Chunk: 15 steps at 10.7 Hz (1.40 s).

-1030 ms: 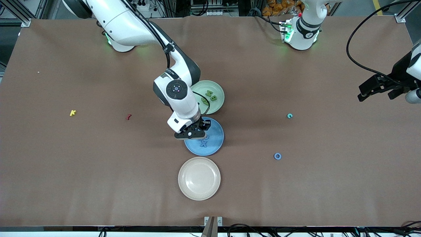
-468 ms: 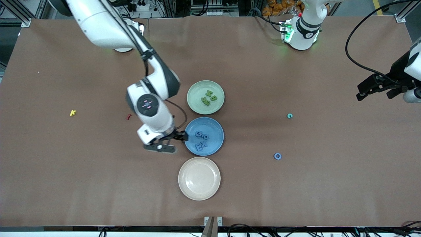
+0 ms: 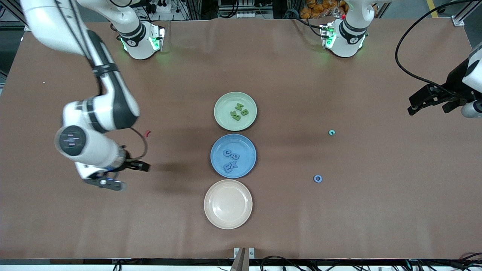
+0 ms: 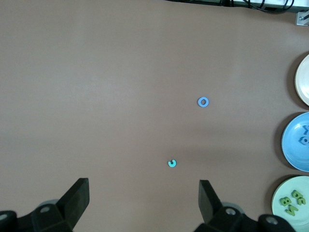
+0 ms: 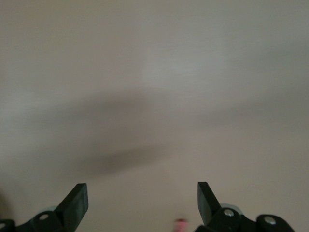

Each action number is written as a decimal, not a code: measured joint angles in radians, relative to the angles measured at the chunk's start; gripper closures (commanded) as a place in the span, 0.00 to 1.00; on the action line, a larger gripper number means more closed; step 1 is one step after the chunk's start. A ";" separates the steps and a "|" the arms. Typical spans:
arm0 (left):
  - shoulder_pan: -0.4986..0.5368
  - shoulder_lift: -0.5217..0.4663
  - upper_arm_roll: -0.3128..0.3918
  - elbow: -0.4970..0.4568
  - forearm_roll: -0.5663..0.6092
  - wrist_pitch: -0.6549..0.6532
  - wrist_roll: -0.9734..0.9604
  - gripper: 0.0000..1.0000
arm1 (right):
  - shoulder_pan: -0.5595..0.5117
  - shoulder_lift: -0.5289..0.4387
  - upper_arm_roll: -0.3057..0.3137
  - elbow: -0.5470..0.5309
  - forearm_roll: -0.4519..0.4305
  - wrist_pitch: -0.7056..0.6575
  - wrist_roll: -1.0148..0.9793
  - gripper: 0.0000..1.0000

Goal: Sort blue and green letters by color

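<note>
Four green letters [image 3: 238, 111] lie on the green plate [image 3: 224, 107]. Several blue letters [image 3: 230, 160] lie on the blue plate [image 3: 243, 146], which is nearer the front camera. A blue ring-shaped letter [image 3: 318, 178] [image 4: 203, 102] and a teal C-shaped letter [image 3: 331, 132] [image 4: 172, 163] lie loose on the mat toward the left arm's end. My right gripper [image 3: 126, 175] [image 5: 142, 195] is open and empty over bare mat toward the right arm's end. My left gripper [image 3: 412, 106] [image 4: 143, 193] waits open and empty, high over its end of the table.
An empty cream plate [image 3: 228, 204] stands nearest the front camera, in line with the other two plates. A small dark red letter [image 3: 147, 133] [image 5: 181, 224] lies close to the right gripper. The brown mat [image 3: 339, 226] covers the whole table.
My right gripper was over the blue plate, opened, and has swung away toward the right arm's end of the table. More blue letters now show on the blue plate. The left arm has barely moved.
</note>
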 measured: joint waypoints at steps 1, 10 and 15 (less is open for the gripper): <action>0.000 0.000 0.000 -0.001 0.000 0.000 0.000 0.00 | -0.066 -0.040 0.000 -0.036 0.000 -0.002 -0.065 0.00; 0.000 0.002 0.001 -0.003 0.000 0.000 -0.001 0.00 | -0.185 -0.418 -0.060 -0.066 0.000 -0.316 -0.184 0.00; -0.001 0.002 0.000 -0.003 0.001 0.000 -0.001 0.00 | -0.159 -0.494 -0.061 0.109 0.005 -0.515 -0.254 0.00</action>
